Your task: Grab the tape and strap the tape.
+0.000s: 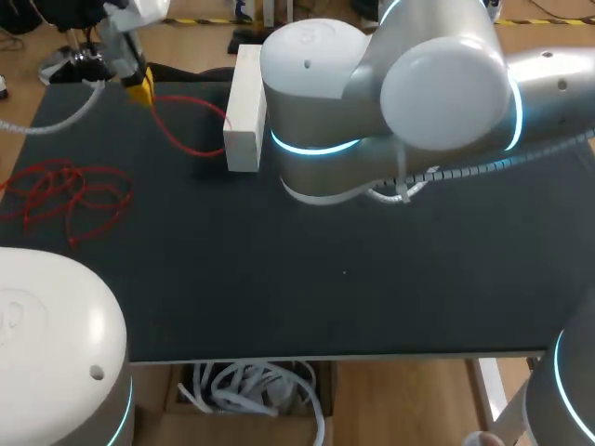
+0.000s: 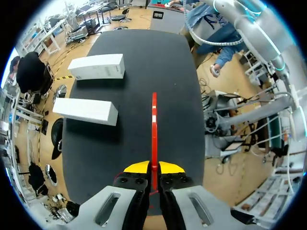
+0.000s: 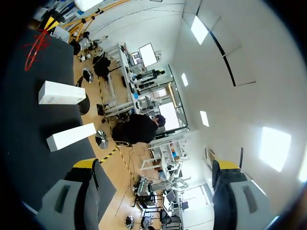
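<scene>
The left gripper (image 2: 153,167) is clamped on a red tape (image 2: 154,122) bent into a loop, both yellow tips pressed against it from either side, so the grab looks done and the strapping is the part left to do. Taking the white box (image 1: 244,111) as the landmark: the left gripper hangs over the table's far corner, apart from the box on the left arm's side. The tape runs from the gripper across to the box's near face. Whether it touches the box cannot be told. A second white box (image 2: 98,67) lies just beyond the first, parallel to it. A loose pile of red tapes (image 1: 65,195) lies well apart from the box, toward the robot's left. The right arm (image 1: 409,93) reaches in over the table beside the box, and the right gripper (image 3: 156,165) is spread wide with nothing between its fingers. By my judgement the next move needs the bend of the loop, near the box, brought under control. That probably means the idle right gripper coming down to pinch it, so the tape can be strapped while the left grip holds firm against the pull.
</scene>
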Controlling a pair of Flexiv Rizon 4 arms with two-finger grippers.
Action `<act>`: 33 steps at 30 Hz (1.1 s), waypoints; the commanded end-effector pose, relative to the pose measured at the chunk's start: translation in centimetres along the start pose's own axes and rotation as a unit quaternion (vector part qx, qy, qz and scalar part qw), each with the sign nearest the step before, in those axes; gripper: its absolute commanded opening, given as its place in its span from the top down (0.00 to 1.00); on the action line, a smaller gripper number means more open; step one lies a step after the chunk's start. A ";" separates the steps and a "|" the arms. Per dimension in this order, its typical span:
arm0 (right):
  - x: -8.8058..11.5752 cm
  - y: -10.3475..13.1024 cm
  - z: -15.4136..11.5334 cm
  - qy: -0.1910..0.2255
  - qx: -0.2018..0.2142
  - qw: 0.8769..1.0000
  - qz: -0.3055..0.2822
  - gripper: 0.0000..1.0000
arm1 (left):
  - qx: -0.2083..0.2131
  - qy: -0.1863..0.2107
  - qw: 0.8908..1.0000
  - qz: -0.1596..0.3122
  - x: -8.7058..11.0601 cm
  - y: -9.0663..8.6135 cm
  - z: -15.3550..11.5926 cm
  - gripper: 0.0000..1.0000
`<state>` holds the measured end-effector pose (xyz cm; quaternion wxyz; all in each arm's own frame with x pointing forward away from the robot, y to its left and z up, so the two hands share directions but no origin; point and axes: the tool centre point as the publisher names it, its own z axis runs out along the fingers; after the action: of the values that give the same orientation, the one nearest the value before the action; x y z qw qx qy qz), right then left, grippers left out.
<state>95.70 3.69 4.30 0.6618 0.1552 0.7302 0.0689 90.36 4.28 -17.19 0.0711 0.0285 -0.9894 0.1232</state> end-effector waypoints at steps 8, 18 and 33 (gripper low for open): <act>-0.3 0.0 0.0 0.003 0.000 1.000 -0.001 0.00 | 0.032 0.056 0.997 -0.030 -0.3 5.4 3.0 1.00; -0.3 0.0 0.0 0.003 0.000 1.000 -0.001 0.00 | 0.009 0.132 0.989 -0.067 0.2 10.0 4.7 1.00; -0.3 0.0 0.0 0.003 0.000 1.000 -0.001 0.00 | 0.001 0.136 0.988 -0.078 -0.3 14.4 5.3 1.00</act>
<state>95.71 3.71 4.29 0.6619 0.1555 0.7300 0.0688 88.65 16.37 -25.56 0.2101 0.0862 -0.9668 0.1174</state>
